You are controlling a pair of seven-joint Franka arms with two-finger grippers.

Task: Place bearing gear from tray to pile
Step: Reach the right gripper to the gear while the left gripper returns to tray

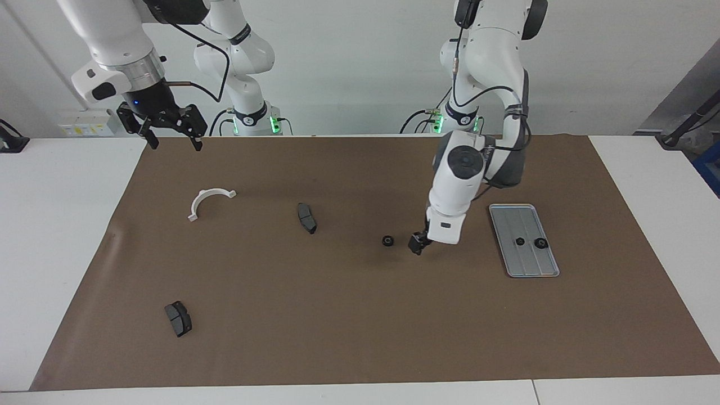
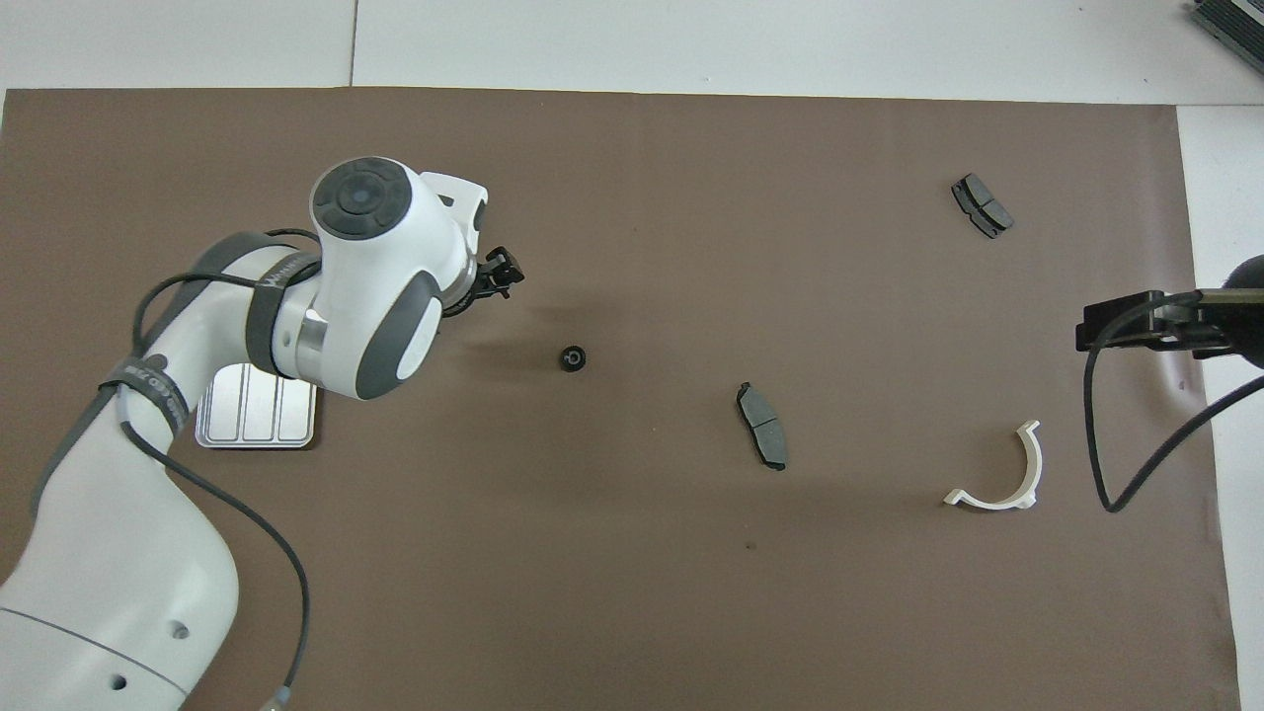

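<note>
Done: one gear [image 1: 387, 241] on mat, to the right of my left pincer [image 1: 417, 245], open, empty | Left: two gears [image 1: 520, 242] in tray [image 1: 509, 216] | Right pincer [image 1: 171, 136] open, waiting

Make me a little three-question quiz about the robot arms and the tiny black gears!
1. How many gears lie on the tray?
2. True or false: the left gripper holds a gear.
3. The lone gear on the mat lies between the tray and: A) the brake pad, B) the white bracket?

Key: 1) two; 2) false, it is open and empty; 3) A.
</note>
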